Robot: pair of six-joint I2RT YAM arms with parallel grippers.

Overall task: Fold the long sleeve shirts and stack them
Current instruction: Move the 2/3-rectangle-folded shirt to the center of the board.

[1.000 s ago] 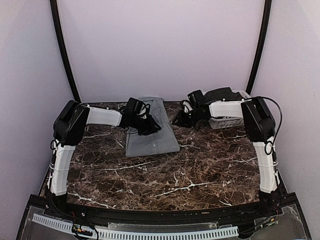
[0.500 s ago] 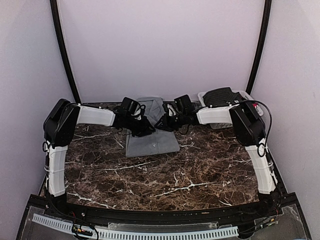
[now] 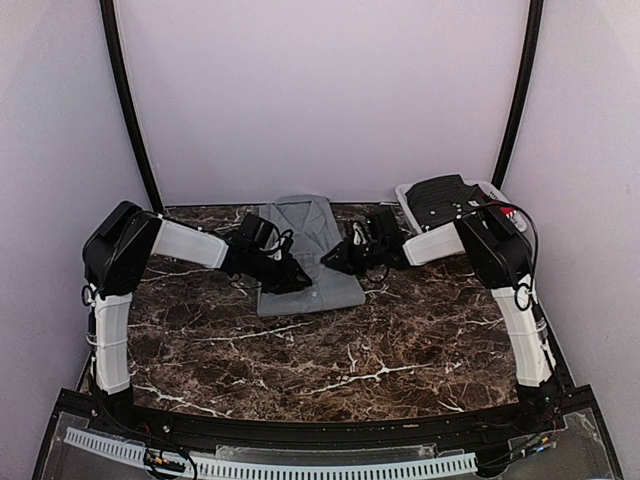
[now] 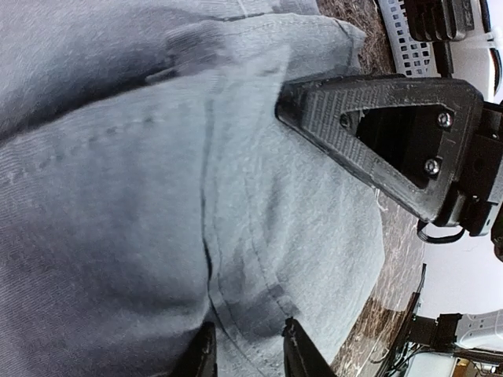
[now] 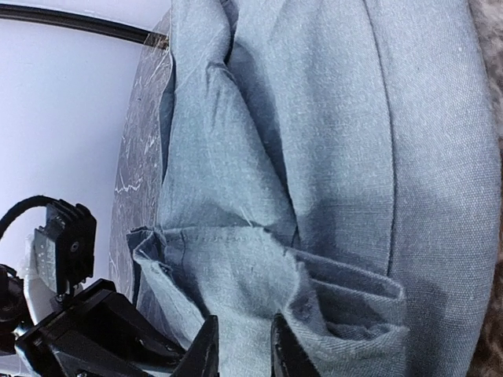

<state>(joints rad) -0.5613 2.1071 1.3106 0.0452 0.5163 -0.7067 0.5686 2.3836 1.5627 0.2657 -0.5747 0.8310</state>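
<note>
The long sleeve shirt (image 3: 308, 250), the plain grey one, is lying folded into a rough rectangle at the back middle of the marble table (image 3: 400, 340), collar end toward the far wall, and you are working both arms over its near half. Your left gripper (image 3: 292, 282) is sitting over the middle of the shirt's near half, fingers only narrowly apart with a grey seam running between them. Your right gripper (image 3: 336, 262) is coming in from the right edge, fingers likewise narrowly parted over a loose, doubled-over corner. I cannot tell whether either is pinching cloth or merely straddling it. I am judging the main risk to be catching only the top layer, since lifting or dragging that would be pulling the fold open and letting that loose corner flop out. The two grippers are also working very near each other, so a careless inward move could be knocking them together. The white basket (image 3: 495, 188), with a dark item (image 3: 440, 192) piled in it, is standing just behind your right arm, crowding any backward swing.
</note>
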